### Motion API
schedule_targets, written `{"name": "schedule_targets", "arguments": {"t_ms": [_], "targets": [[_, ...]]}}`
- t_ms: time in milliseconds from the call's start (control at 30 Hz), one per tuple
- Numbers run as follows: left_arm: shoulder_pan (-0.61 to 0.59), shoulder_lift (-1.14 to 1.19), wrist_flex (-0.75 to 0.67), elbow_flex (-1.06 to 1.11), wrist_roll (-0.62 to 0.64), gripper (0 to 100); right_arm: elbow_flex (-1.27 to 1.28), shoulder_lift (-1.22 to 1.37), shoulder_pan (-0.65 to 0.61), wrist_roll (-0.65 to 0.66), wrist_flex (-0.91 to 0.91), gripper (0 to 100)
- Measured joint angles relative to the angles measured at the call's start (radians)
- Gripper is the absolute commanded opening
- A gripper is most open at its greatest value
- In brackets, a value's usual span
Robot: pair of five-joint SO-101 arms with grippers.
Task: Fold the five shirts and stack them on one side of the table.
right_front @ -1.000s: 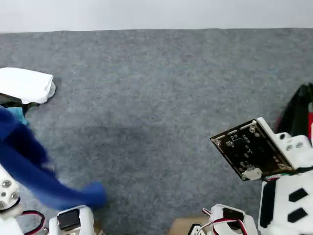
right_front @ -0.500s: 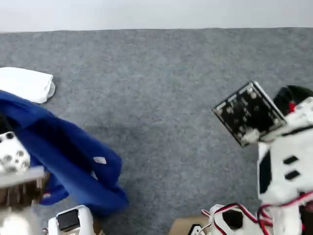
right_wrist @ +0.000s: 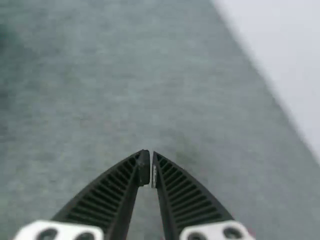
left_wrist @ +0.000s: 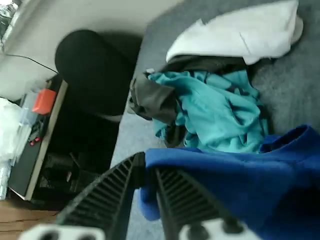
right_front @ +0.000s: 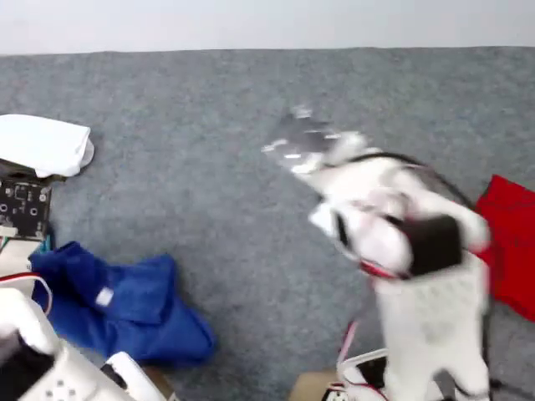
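The left pincer and right pincer have matt black plastic fingers, ribbed on the inner faces. Pinched in the left pincer, the blue shirt is soft, matt cloth. Beyond its tips, the teal shirt is thin crumpled cloth and the white shirt is smoother cloth. Under the right pincer, the table wears rough, matt grey felt. The right arm is cased in white plastic.
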Motion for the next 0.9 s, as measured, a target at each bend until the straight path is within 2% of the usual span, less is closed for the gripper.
{"name": "schedule_targets", "arguments": {"t_ms": [233,367,433,667,833,900], "targets": [[-0.077,0.002,-0.144,0.287,-0.031,0,0.072,0.253,-0.222,-0.048,-0.087,9.1],[-0.086,0.002,-0.167,0.376,-0.031,0,0.049,0.364,-0.316,-0.109,-0.074,9.7],[-0.086,0.002,-0.150,0.376,-0.025,0,0.014,0.402,-0.365,-0.124,-0.048,9.7],[-0.018,0.002,0.005,0.284,0.146,0,-0.009,0.512,-0.557,-0.132,-0.054,10.3],[0.040,0.002,0.080,0.236,0.244,0,-0.009,0.618,-0.649,-0.132,-0.146,20.3],[0.051,0.002,0.092,0.232,0.264,0,-0.009,0.649,-0.684,-0.132,-0.187,20.9]]}}
